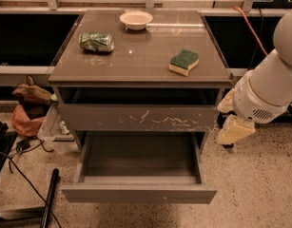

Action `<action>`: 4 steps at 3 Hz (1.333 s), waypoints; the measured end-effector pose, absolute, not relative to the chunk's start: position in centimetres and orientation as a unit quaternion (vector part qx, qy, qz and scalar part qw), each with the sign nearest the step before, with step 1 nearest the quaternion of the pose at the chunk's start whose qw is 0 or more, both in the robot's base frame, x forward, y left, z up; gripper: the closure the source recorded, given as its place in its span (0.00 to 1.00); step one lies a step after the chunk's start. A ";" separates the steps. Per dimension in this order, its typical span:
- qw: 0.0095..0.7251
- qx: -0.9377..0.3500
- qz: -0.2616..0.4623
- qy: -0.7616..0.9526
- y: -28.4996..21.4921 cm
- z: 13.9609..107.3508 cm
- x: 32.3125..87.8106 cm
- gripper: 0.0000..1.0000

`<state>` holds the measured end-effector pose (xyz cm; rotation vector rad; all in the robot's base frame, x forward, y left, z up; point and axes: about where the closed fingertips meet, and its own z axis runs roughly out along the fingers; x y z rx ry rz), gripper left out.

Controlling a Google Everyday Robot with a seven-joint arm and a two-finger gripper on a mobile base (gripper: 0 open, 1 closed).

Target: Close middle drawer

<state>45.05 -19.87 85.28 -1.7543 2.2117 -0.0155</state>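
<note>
The middle drawer (138, 194) is pulled far out toward me, below the scratched drawer front (138, 118). Its front is plain grey-brown with one tiny white speck, and its inside is bare. My gripper (232, 123) hangs at the end of the white arm (269, 89), just right of the cabinet at the height of the scratched front. It is above and to the right of the open drawer's right corner and does not touch it.
On the cabinet top (136, 65) lie a crushed green can (96, 42), a white bowl (136, 19) and a green-yellow sponge (184, 62). Bags (26, 108), a plastic bin, cables and a black pole (48, 198) sit on the floor at left. Speckled floor lies at right.
</note>
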 end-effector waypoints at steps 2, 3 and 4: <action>0.170 -0.611 -0.010 0.773 -19.5 85.2 45.1 0.88; 0.195 -0.596 0.036 0.778 -15.7 79.8 43.8 1.00; 0.188 -0.590 0.075 0.782 -10.5 71.7 43.3 1.00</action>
